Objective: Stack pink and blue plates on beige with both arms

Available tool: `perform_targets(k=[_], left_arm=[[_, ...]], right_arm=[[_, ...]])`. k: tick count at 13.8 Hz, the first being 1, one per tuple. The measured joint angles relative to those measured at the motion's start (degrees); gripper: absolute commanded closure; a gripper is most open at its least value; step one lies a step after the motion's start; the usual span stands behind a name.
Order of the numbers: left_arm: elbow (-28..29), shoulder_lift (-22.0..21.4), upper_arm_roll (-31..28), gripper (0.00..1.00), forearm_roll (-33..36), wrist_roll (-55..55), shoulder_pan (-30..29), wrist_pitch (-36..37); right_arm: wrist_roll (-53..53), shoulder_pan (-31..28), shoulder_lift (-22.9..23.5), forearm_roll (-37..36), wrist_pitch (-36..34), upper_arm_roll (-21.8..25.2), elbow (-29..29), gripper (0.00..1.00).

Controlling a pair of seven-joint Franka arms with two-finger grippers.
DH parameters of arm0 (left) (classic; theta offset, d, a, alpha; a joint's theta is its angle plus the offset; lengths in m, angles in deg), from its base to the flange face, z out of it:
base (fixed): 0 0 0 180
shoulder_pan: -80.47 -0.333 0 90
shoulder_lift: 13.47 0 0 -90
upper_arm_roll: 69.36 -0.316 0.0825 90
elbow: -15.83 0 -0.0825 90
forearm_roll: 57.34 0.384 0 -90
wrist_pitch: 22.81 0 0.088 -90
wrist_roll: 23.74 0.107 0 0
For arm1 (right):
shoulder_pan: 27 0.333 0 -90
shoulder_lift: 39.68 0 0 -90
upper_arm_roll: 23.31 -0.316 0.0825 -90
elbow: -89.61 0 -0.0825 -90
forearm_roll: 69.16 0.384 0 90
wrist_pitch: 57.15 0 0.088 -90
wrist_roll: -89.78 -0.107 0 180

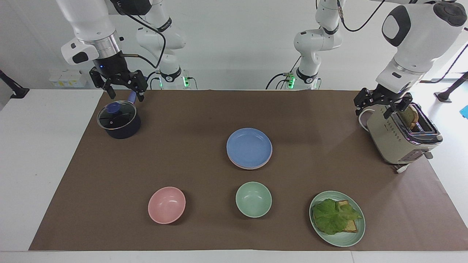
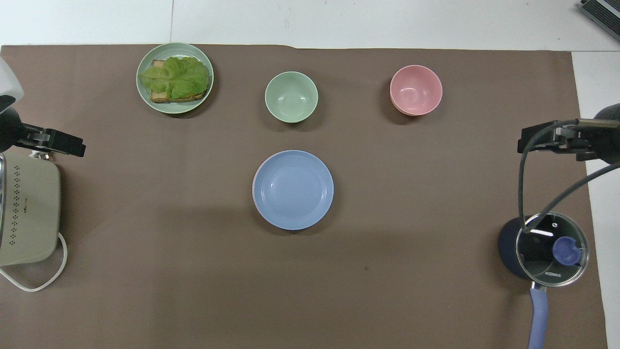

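Pretty plain setup here: a big white table with a matte brown paper-like mat spread over most of it, white edges showing all around. At the table's robot end there's a plain white wall, evenly lit, no harsh shadows, though it's noticeably brighter toward the left arm's end. A small white box-like thing sits against the wall, and a black stand leg pokes in at the side.

Blue plate (pink rim beneath), brown mat, dotted beige toaster
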Motion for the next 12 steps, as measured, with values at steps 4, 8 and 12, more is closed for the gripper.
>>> perform_targets(k=[4, 8, 12], left_arm=[[0.0, 0.0, 0.0, 0.0, 0.0, 0.0, 0.0, 0.0], [0.0, 0.0, 0.0, 0.0, 0.0, 0.0, 0.0, 0.0], [0.0, 0.0, 0.0, 0.0, 0.0, 0.0, 0.0, 0.0]], right_arm=[[1.7, 0.0, -0.1, 0.0, -2.0, 0.1, 0.0, 0.0], [2.9, 0.0, -0.1, 0.0, -2.0, 0.0, 0.0, 0.0], [3.3, 0.0, -0.1, 0.0, -2.0, 0.0, -0.1, 0.0]])
